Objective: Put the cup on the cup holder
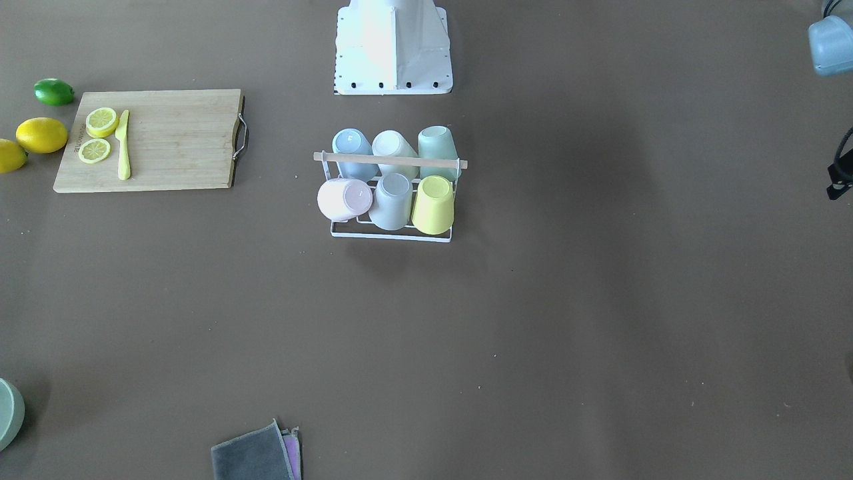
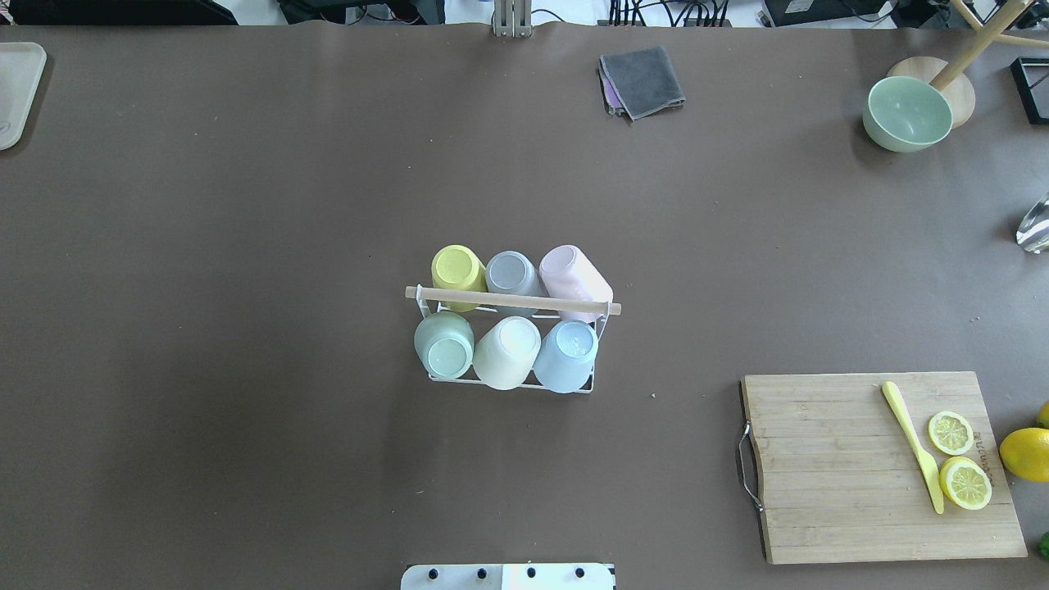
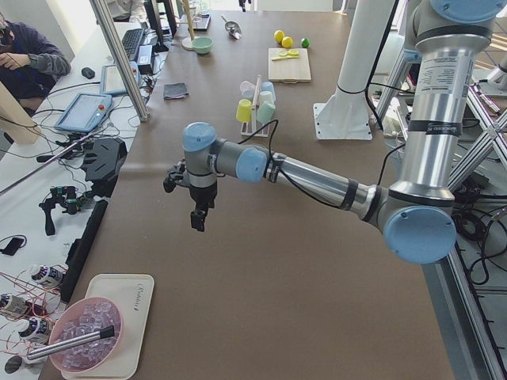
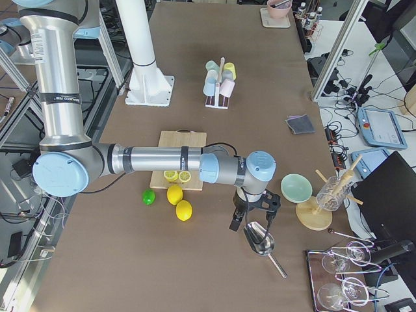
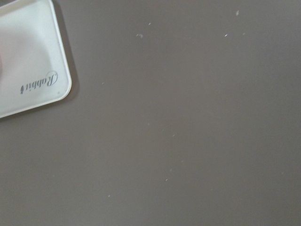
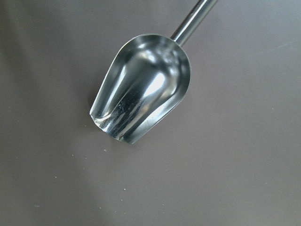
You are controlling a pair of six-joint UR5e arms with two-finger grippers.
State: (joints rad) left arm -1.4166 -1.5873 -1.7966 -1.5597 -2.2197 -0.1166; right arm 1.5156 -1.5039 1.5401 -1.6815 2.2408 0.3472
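Brown table point(image 2: 246, 205), long, paper-covered, with the robot's base point(image 2: 508, 576) at the near edge.

Holder point(image 2: 512, 301): mid-table, square to the base; all six places look filled, mouths down. Far row: yellow cup point(image 2: 457, 269), grey cup point(image 2: 510, 273), pink cup point(image 2: 574, 279). Near row: green cup point(image 2: 443, 348), white cup point(image 2: 506, 352), blue cup point(image 2: 565, 356). No loose cup in sight, so the task reads as done or nearly so.

Left gripper point(image 3: 197, 222): hangs over bare table well toward the left end, between holder and tray point(image 5: 28, 61); whether its fingers are apart or together cannot be told, and nothing shows in them.

Right gripper point(image 4: 234, 225): hangs at the right end, just over a steel scoop point(image 6: 141, 101); finger state likewise cannot be told.

Hazards: pink cup tilts outward toward the rod's end, so a knock to the holder would likely tip it off; a drop by the right arm would strike the scoop; a sweep by the left arm toward the end could catch the tray.

Room: wide bare table on every side of the holder; board point(image 2: 881, 467) well off to the robot's right; cloth point(image 2: 643, 80) and bowl point(image 2: 907, 113) along the far edge.
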